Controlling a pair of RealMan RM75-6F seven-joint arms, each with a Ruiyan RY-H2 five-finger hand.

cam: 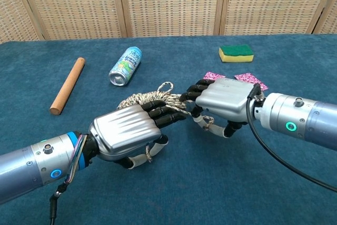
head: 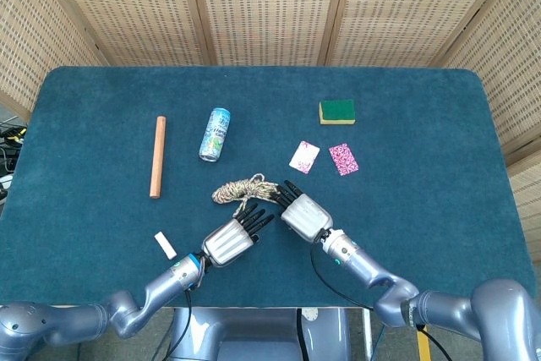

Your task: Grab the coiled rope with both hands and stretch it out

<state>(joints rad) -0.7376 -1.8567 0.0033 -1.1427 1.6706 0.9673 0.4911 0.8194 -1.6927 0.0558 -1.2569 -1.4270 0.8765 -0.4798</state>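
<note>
Coiled rope (head: pixel 239 187): beige/tan braided cord w/ darker flecks, still bunched in a loose coil on the blue tablecloth, near table centre toward the front edge. One loop sticks up at the far side (cam: pixel 165 85); a strand trails from the coil toward the front. Not stretched out yet.

From my seat I've got a wooden dowel (head: pixel 157 156) lying left of centre, with a drink can (head: pixel 215 134) on its side just right of it. Green-and-yellow sponge (head: pixel 337 112) sits upper right – two pink patterned cards (head: pixel 324 158) just below it. Small white piece (head: pixel 164 244) sits lower left.
</note>
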